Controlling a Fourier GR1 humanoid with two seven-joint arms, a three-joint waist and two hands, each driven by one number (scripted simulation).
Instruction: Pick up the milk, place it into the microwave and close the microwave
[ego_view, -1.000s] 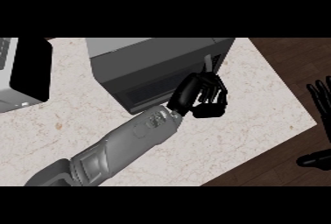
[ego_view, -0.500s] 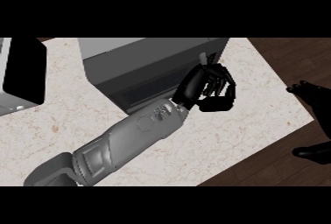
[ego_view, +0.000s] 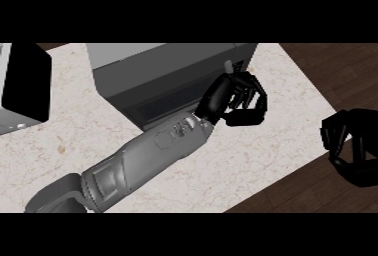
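The grey microwave (ego_view: 170, 75) stands at the back of the counter, its dark door face turned toward me and lying flush with the body. My left hand (ego_view: 235, 98) rests against the door's right front corner, fingers loosely bent, with nothing in them. My left forearm (ego_view: 148, 155) crosses the counter from the lower left. My right hand (ego_view: 353, 150) hangs at the right edge beyond the counter, over the dark floor, fingers relaxed and holding nothing. No milk shows in this view.
A black-fronted appliance (ego_view: 26, 82) stands at the left edge of the pale stone counter (ego_view: 244, 165). The counter's right edge runs diagonally, with dark wood floor (ego_view: 332, 75) beyond it.
My left hand has slid a little up and right along the microwave's front to its right corner. My right hand has dropped lower and come further into view at the right.
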